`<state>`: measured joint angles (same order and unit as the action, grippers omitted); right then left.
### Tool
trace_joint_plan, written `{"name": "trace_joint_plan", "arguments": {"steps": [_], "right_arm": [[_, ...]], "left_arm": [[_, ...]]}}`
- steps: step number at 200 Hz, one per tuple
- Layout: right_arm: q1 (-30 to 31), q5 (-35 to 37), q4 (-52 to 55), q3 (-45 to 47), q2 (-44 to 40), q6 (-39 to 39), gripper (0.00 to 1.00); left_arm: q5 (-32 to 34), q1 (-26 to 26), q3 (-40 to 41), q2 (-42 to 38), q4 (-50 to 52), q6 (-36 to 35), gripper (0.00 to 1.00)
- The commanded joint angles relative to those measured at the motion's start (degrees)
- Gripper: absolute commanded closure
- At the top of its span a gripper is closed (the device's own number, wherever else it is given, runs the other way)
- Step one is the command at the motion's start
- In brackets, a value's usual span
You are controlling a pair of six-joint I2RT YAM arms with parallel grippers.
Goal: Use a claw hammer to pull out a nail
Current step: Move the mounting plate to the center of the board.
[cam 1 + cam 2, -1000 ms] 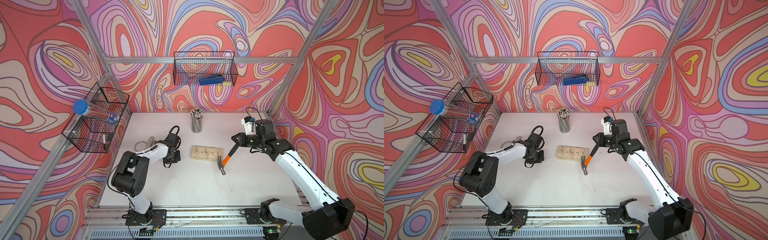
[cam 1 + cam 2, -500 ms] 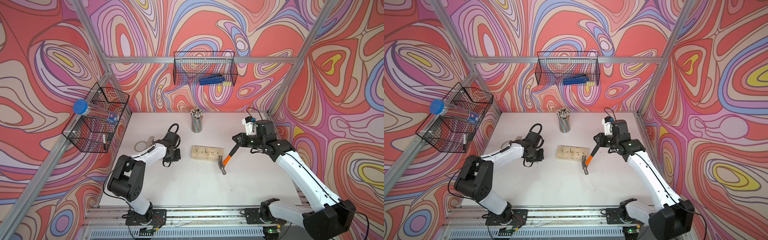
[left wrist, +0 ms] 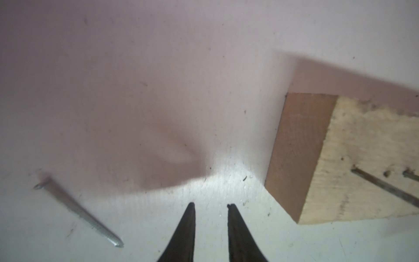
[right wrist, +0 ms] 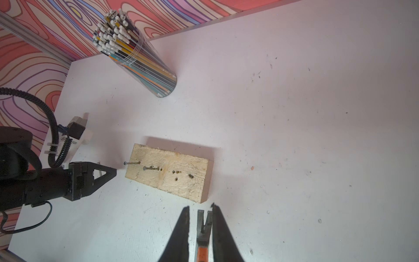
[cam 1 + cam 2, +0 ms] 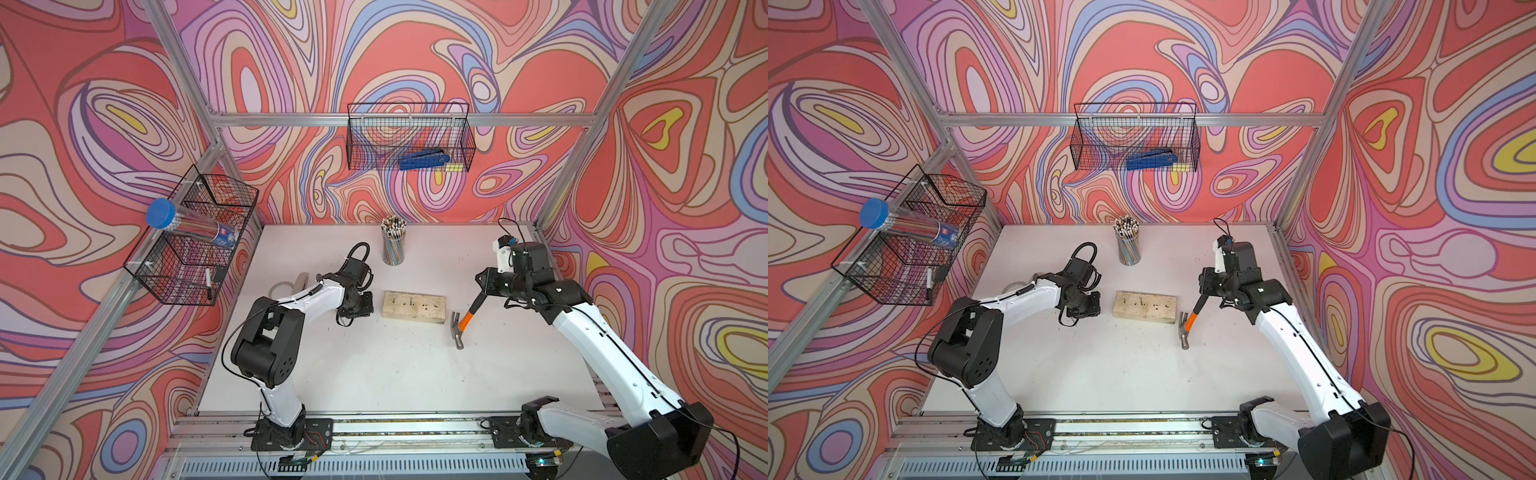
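Just off the right end of the wood block [image 5: 415, 306], the hammer [image 5: 467, 319] hangs head-down from the right tool [image 5: 482, 296], which is clamped on the black handle. It's got a silver steel head, an orange neck, and the handle slopes up and away to the tool. The head sits low by the block's near right corner, apart from it, but I can't tell if it touches the surface [image 5: 374, 374]. From the right wrist view you look straight down the hammer [image 4: 204, 223] and see the claw's V-shaped split between the fingers [image 4: 181, 231].

The left tool [image 3: 210, 204] is on the opposite end of the block [image 3: 340, 170], low over the surface, jaws a little apart with nothing between them. A loose nail [image 3: 77, 213] lies flat beside it. Two nails [image 4: 132, 163] stick out of the block [image 4: 170, 172] near that end, with a few empty holes further along.
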<state>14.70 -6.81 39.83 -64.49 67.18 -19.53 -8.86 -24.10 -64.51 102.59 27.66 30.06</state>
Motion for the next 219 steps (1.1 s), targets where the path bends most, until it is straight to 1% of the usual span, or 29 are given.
{"name": "trace_joint_plan", "arguments": {"steps": [1,29,85,110,167,195,219], "right_arm": [[-0.10,-0.08,-2.54,0.39,-1.35,-1.12,1.00],[-0.11,-0.83,-3.31,0.93,-1.00,-1.54,1.00],[-0.11,-1.68,-4.99,1.60,0.03,-1.96,1.00],[-0.11,-1.89,-5.29,1.65,0.36,-2.15,1.00],[-0.11,-2.53,-5.73,1.39,1.24,-2.38,1.00],[-0.11,-3.25,-5.69,1.04,1.30,-2.20,1.00],[-0.11,-5.62,-6.23,0.21,1.33,-2.34,1.00]], "left_arm": [[0.34,-0.62,-2.31,2.67,-1.36,0.34,0.73],[-1.42,-1.19,-3.56,4.78,-1.93,-0.07,0.74],[-4.54,-5.40,-3.00,5.38,-5.01,-1.24,0.74],[-5.70,-7.06,-2.04,4.99,-6.79,-0.50,0.74],[-7.74,-9.51,-1.23,5.61,-11.87,3.69,0.74],[-5.77,-9.74,-0.35,4.53,-12.19,4.38,0.74],[-1.68,-9.70,2.10,0.11,-12.13,3.26,0.70]]}}
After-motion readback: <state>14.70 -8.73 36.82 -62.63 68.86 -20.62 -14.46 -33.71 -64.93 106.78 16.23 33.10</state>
